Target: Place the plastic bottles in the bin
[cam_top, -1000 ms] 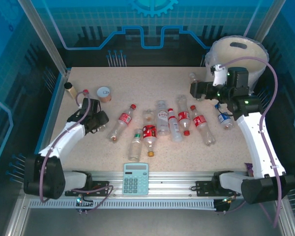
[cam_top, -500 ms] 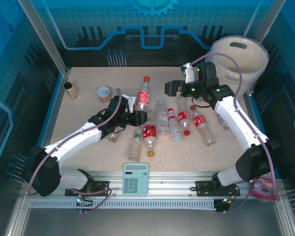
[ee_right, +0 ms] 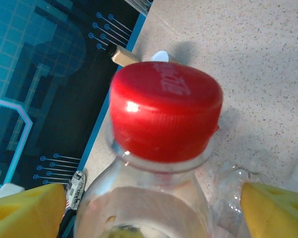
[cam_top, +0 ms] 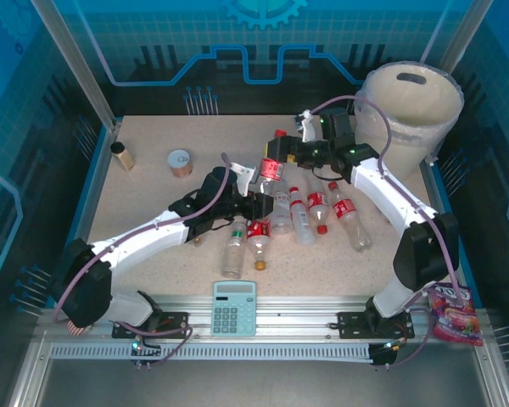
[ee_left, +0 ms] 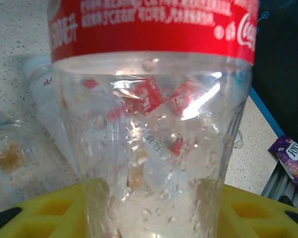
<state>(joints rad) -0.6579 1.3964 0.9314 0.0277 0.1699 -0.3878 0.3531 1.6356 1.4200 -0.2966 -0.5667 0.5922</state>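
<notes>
While the left gripper [cam_top: 261,198] is clamping its yellow pads [ee_left: 39,213] tight on the lower body of a clear plastic bottle with a red cap and red label [cam_top: 273,166], holding it cap-uppermost above the speckled beige tabletop [cam_top: 322,271], the right gripper [cam_top: 285,153] is hovering at the bottle's neck with its jaws standing wide; its yellow fingertips [ee_right: 27,210] are sitting well apart on either side of the red cap [ee_right: 165,109], touching nothing. Just below and to the right of the left gripper, several more clear plastic bottles [cam_top: 322,212] are lying on their sides in a loose row on the tabletop. Behind the right gripper, at the far right corner, the large round cream-white plastic bin [cam_top: 416,127] is standing with its bag liner showing. Well to the left of the left gripper, a round tin can [cam_top: 181,163] and a small brown jar [cam_top: 123,155] are resting near the table's far left edge. Near the arm bases, a teal calculator [cam_top: 234,308] is lying beside the aluminium rail [cam_top: 305,326], and a purple snack packet [cam_top: 454,312] is hanging off the right end. Translucent blue panel walls [cam_top: 34,127] printed with circuit lines are enclosing the table
</notes>
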